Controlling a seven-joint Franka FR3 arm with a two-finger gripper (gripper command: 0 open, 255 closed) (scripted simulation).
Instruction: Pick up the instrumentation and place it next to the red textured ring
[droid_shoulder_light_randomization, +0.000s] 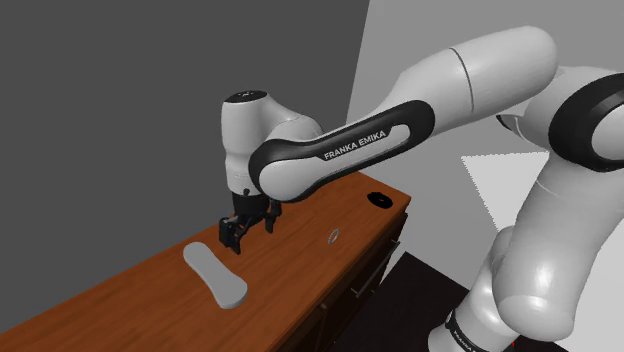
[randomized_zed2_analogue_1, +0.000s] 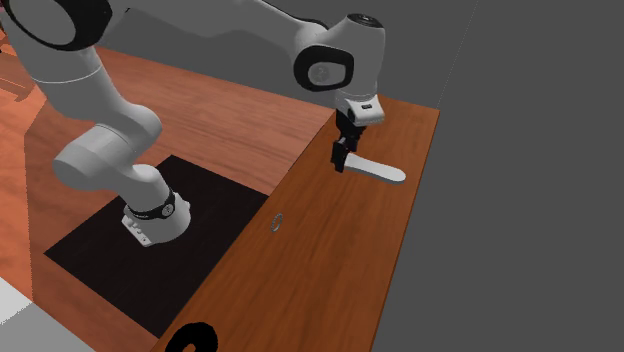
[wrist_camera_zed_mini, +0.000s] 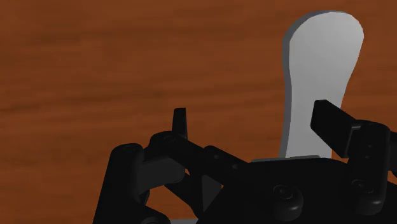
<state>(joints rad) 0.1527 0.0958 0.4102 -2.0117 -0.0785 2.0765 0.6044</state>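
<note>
The pincer (droid_shoulder_light_randomization: 245, 230) gapes empty near the grey instrumentation (droid_shoulder_light_randomization: 215, 275), which lies flat on the worktop (droid_shoulder_light_randomization: 300, 290) well apart from the ring (droid_shoulder_light_randomization: 333, 237); best shift sideways until both fingers straddle it, then descend.

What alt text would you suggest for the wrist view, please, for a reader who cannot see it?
A black hand with its two fingers apart hangs over a brown wooden tabletop. A flat, pale grey, elongated object lies on the wood, off-centre to the hand, one finger overlapping its near end.
</note>
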